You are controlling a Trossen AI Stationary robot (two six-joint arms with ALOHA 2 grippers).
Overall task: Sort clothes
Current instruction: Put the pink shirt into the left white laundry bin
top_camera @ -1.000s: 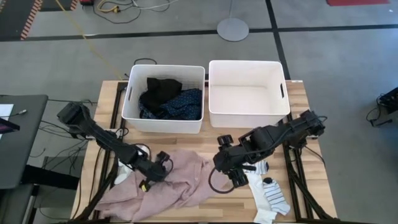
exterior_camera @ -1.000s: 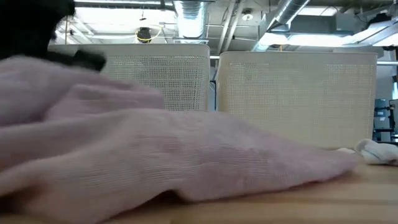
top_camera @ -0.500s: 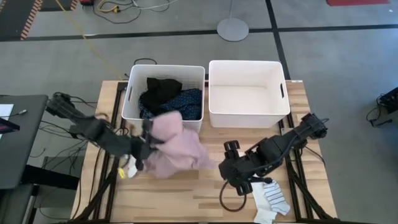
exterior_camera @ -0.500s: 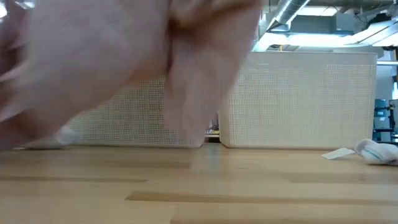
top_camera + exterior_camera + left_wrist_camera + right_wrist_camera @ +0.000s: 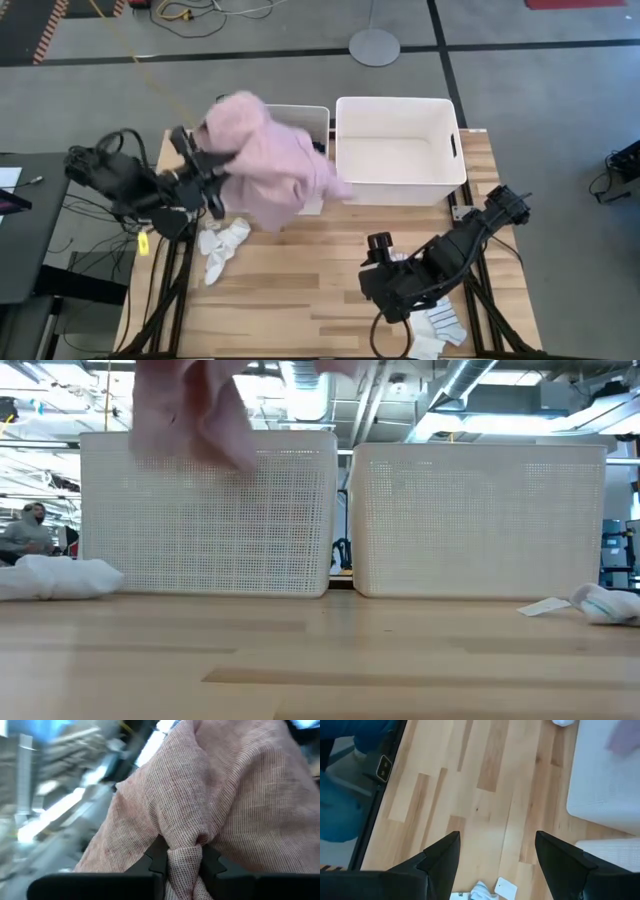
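Note:
My left gripper [image 5: 212,168] is shut on the pink shirt [image 5: 270,160], held high over the near wall of the left white bin [image 5: 305,115]. The shirt also shows at the top of the low view [image 5: 195,405]. A pair of white socks [image 5: 222,245] lies on the table below it, at the left of the low view [image 5: 60,575]. My right gripper [image 5: 378,288] is open and empty, well above the table's near right part [image 5: 495,855]. A striped sock [image 5: 440,325] lies beside it. My left gripper pinches a gathered fold of the pink shirt [image 5: 184,862] between its two fingers [image 5: 156,861], several layers bunched together. The shirt is lifted clear of the table and drapes away from the fingers over the left bin.
The right white bin [image 5: 400,150] stands at the far edge beside the left one, and nothing shows inside it. A small white sock [image 5: 605,603] and a tag [image 5: 504,887] lie at the table's near right. A person sits beyond the table's left [image 5: 30,525].
My left gripper has gone up and toward the far edge with the pink shirt. The shirt has left the table, bunched up, and now hangs over the left bin, uncovering the white socks. My right gripper has drawn back a little toward the near edge.

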